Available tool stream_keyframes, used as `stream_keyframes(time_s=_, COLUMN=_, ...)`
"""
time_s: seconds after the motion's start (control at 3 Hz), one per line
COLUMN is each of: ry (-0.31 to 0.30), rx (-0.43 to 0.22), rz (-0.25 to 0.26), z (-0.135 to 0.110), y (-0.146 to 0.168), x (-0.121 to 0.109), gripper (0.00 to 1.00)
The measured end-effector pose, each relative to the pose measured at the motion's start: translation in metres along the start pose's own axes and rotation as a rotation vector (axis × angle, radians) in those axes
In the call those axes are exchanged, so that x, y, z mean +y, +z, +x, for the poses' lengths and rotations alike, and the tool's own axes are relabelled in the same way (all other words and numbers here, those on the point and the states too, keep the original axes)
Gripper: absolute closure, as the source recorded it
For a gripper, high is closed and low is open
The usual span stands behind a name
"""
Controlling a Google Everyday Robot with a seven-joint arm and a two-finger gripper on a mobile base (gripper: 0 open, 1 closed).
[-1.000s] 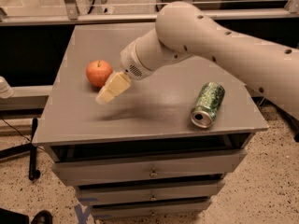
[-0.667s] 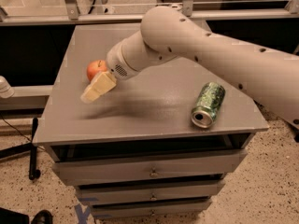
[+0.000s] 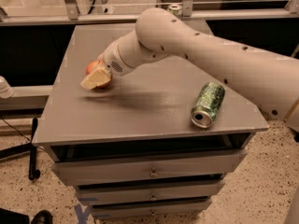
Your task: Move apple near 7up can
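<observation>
The red-orange apple [image 3: 91, 67] sits on the left part of the grey cabinet top [image 3: 140, 111]. My gripper [image 3: 97, 78] is right at the apple, over its front and right side, so only the apple's left and lower edges show. A pale silver can [image 3: 175, 8], the 7up can as far as I can tell, stands at the far back edge of the cabinet top. My arm hides most of it. It is far from the apple.
A dark green mottled can [image 3: 208, 104] lies on its side at the right front of the cabinet top, open end toward me. My large arm [image 3: 210, 55] spans the right half. Drawers [image 3: 149, 171] sit below the front edge. A glass rail [image 3: 93, 17] runs behind.
My gripper has moved left across the cabinet top to the apple and now covers its front. The apple and the green can have not moved.
</observation>
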State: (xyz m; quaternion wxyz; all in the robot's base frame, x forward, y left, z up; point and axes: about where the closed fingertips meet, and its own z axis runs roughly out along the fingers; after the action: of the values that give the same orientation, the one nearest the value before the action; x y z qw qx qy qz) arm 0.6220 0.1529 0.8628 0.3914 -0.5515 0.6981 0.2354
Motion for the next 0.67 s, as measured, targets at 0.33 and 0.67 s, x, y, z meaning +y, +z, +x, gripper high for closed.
stream_keyframes(time_s=0.33, ry=-0.009, rx=0.006, rz=0.042, z=0.005, y=-0.012, x=-0.02, gripper=0.57)
stream_keyframes(time_s=0.67, ry=-0.027, rx=0.018, rz=0.106, z=0.008, y=-0.047, x=-0.041, gripper=0.8)
